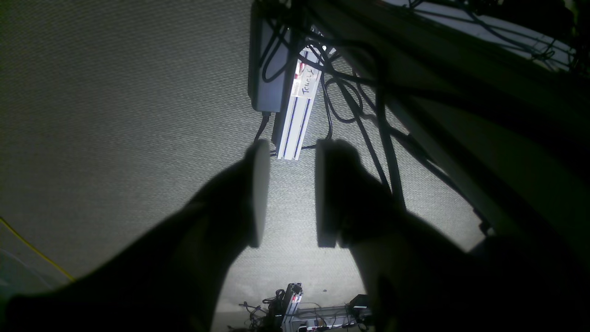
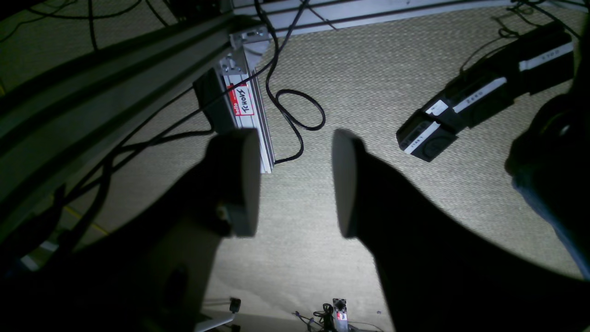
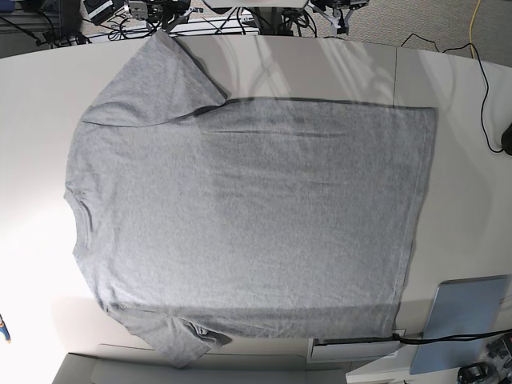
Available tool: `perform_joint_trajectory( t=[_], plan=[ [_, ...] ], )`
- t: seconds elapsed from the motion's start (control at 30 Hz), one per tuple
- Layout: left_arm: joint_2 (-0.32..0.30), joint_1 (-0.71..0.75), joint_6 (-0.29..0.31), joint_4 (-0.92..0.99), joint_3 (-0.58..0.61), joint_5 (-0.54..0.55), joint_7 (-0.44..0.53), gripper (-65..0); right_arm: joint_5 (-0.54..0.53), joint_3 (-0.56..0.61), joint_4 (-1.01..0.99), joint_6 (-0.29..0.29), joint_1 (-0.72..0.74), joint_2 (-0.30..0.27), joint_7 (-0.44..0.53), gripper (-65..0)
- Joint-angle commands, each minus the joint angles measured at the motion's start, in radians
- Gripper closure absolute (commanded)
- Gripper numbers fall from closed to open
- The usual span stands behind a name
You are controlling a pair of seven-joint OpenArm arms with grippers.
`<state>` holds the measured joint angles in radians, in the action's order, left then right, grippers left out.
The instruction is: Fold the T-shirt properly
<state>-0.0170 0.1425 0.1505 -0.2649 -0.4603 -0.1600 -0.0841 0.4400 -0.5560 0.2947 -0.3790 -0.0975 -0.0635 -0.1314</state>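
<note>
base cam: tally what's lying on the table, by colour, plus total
Grey: 1, the T-shirt, spread flat, plain side up
Light blue: 1, the flat panel at the table's edge
Blue: 1, the small pen-like thing at the left edge
Black: at least 1, the thing with a cable at the right edge
Total: at least 4

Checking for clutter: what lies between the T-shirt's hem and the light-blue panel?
Base view: bare white table, crossed by a black cable, lies between the T-shirt hem and light-blue panel.
</note>
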Motion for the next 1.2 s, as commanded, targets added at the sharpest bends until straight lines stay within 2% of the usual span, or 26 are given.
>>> perform_joint_trajectory(
  t=[0.0,0.07,0.23,0.37,0.47,0.63,0.7,0.8,0.87,1.0,1.07,1.17],
  plan=[
    [-0.001,0.008,0.006,-0.007,0.0,0.003,0.003,-18.7,-0.005,0.0,0.005,-0.006,-0.003,-0.008,-0.019,-26.0],
    [-0.007,0.016,0.006,-0.022,0.0,0.003,-0.003,-18.7,-0.006,0.0,0.005,-0.034,-0.003,-0.014,-0.045,-26.0],
    [-0.012,0.091,0.014,-0.131,0.0,-0.013,-0.013,-18.7,-0.009,0.001,0.006,-0.206,-0.015,-0.055,-0.052,-26.0],
    [-0.018,0.18,0.127,-0.265,0.0,-0.011,-0.013,-18.7,-0.07,0.001,0.006,-0.212,-0.051,-0.088,-0.044,-26.0],
    [-0.017,0.244,0.185,-0.373,0.0,0.008,-0.039,-18.7,-0.077,0.001,0.006,-0.212,-0.083,-0.109,-0.008,-26.0],
    [-0.017,0.34,0.192,-0.555,0.0,0.093,-0.133,-18.7,-0.077,0.001,0.055,-0.226,-0.163,-0.136,0.058,-26.0],
    [-0.017,0.381,0.192,-0.631,0.0,0.098,-0.149,-18.7,-0.08,0.001,0.135,-0.246,-0.217,-0.136,0.061,-26.0],
    [-0.018,0.444,0.192,-0.748,0.0,0.101,-0.177,-18.7,-0.134,0.001,0.291,-0.315,-0.318,-0.136,0.049,-26.0],
    [-0.021,0.487,0.2,-0.831,0.0,0.124,-0.214,-18.7,-0.19,0.001,0.419,-0.319,-0.396,-0.136,0.019,-26.0],
    [-0.051,0.575,0.269,-1.002,0.0,0.188,-0.27,-18.7,-0.323,0.0,0.705,-0.319,-0.576,-0.137,-0.058,-26.0],
    [-0.072,0.62,0.282,-1.091,0.0,0.202,-0.288,-18.7,-0.382,0.0,0.854,-0.319,-0.671,-0.139,-0.086,-26.0],
    [-0.119,0.684,0.296,-1.234,0.0,0.202,-0.29,-18.7,-0.485,0.0,1.061,-0.319,-0.796,-0.169,-0.126,-26.0]
  ],
)
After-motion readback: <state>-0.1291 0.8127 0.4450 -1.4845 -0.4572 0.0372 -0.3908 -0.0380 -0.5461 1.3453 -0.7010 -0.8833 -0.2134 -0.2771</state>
